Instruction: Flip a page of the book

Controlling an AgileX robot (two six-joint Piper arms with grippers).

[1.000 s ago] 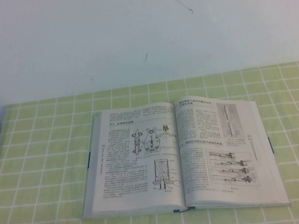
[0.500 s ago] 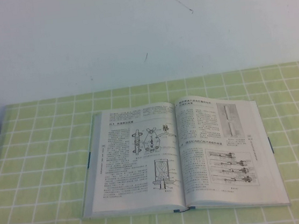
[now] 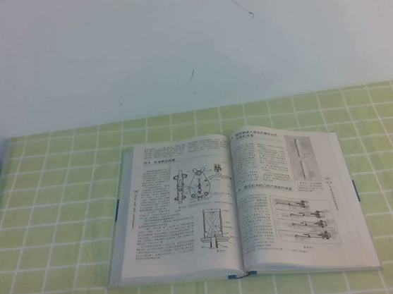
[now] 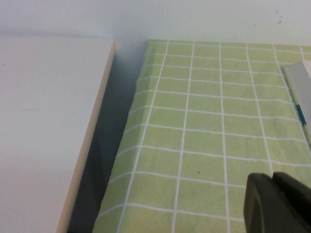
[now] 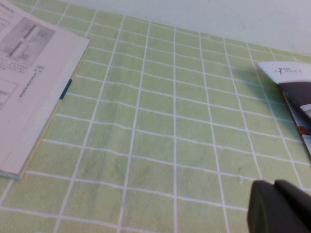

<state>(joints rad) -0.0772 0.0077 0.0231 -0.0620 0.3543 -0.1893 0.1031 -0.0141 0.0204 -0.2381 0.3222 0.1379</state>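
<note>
The book (image 3: 235,206): open and flat on the green checked cloth (image 3: 47,206), about in the middle of the table. Blue ribbon (image 3: 241,275) poking out at the near end of the spine. The page (image 3: 298,199) to turn: the right-hand leaf, the one with the tall grey photo and the four rod drawings, lying flat on top of its stack. Not lifted yet, so nothing of the task done so far.

Left gripper (image 4: 273,204): out past the book's left side, well up over bare cloth, near a white board (image 4: 48,121) at the cloth's edge. Looks closed, two dark fingers pressed together with no gap, holding nothing. Right gripper (image 5: 274,206): out past the book's right side, over bare cloth between the book and a glossy booklet (image 5: 291,97). Looks closed too, and empty. Neither one seen from the high camera.

Step in hand: none yet, both grippers holding still. Next, at a guess: reaching in for the page. Best done with the right gripper, as the nearer one. Come in at the page's outer edge, near a corner. Open up a little first, or push the corner softly toward the spine to make it curl up. Catch only the top leaf, not two or three. Pinch gently, since thin paper tears and creases easily. Then lift in a round path over the spine, not straight up, and lay it down on the left side.
</note>
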